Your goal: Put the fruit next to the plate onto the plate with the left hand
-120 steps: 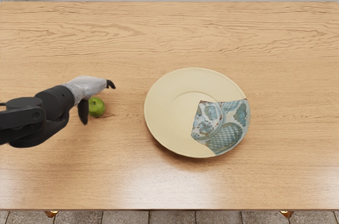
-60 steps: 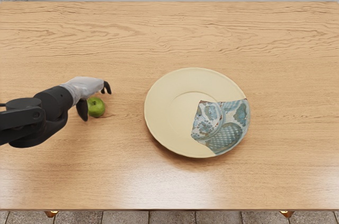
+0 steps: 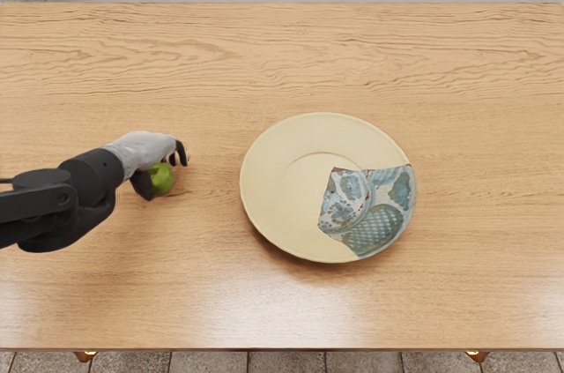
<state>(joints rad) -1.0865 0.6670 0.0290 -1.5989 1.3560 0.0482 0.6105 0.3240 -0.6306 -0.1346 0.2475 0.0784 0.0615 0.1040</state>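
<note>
Your left hand [image 3: 146, 152] near table's [image 3: 264, 55] left edge: fingers [image 3: 180, 155] curled over green fruit [image 3: 162, 178], thumb against its left side. Plate [image 3: 282, 170] lies apart, slightly right of centre.

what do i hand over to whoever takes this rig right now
Left hand: reaches in from the left, fingers closing around the green fruit, thumb on its near side.
Right hand: not in view.
Green fruit: down at the table surface, left of the plate, clear of its rim.
Plate: right of centre, with a blue patterned patch on its near right part.
Done: reach.
Left: finish closing the grasp, lift the fruit, carry it right, set it on the plate, release.
</note>
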